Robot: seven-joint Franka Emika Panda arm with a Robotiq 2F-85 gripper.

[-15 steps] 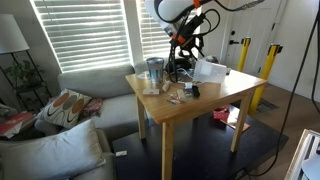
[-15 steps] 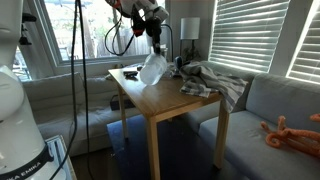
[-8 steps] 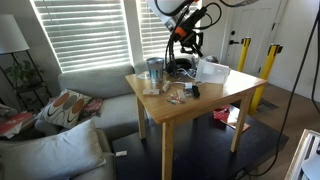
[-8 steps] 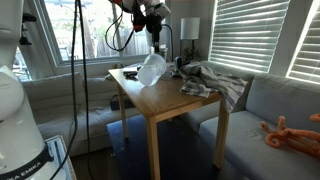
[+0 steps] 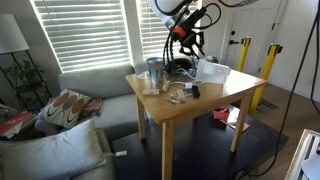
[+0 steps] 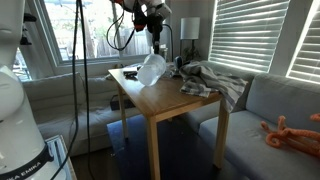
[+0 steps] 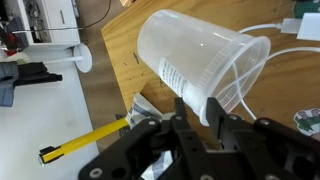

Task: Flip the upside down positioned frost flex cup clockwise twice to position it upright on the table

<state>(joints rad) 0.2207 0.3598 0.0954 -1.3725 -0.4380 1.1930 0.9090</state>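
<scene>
The frost flex cup (image 7: 195, 60) lies on its side on the light-wood table (image 7: 125, 45), its open mouth toward the right of the wrist view. It also shows in both exterior views (image 5: 208, 70) (image 6: 152, 68) near the table's far edge. My gripper (image 7: 197, 105) is open and empty, its two dark fingers just short of the cup's wall. In both exterior views (image 5: 181, 50) (image 6: 157, 42) it hangs a little above the cup and does not touch it.
A grey-tinted tumbler (image 5: 154, 70) stands upright on the table (image 5: 200, 105). Small clutter (image 5: 178, 93) lies mid-table, and a grey cloth (image 6: 205, 80) is draped over one side. White cables (image 7: 285, 45) run past the cup. A sofa (image 5: 80, 95) flanks the table.
My gripper has risen away from the cup since one second ago. The cup stays lying on the table. Only my gripper has moved slightly in the last half second.
</scene>
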